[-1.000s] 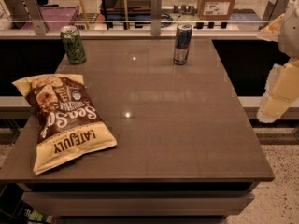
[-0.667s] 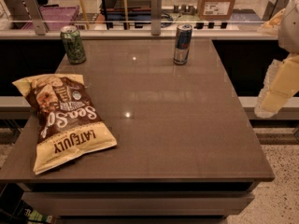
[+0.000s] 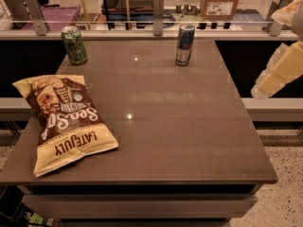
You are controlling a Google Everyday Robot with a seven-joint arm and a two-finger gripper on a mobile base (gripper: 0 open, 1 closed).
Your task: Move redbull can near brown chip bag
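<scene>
The hand [image 3: 271,81], wide open, edges closer from right of the untouched redbull can [image 3: 184,44].

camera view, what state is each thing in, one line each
redbull can: upright at the table's far edge, well apart from the bag, nothing touching it
chip bag: lying flat at front left, print side up
green can: upright at far left corner
gripper: in the air off the table's right side, away from both cans
table: bears both cans and the bag
</scene>
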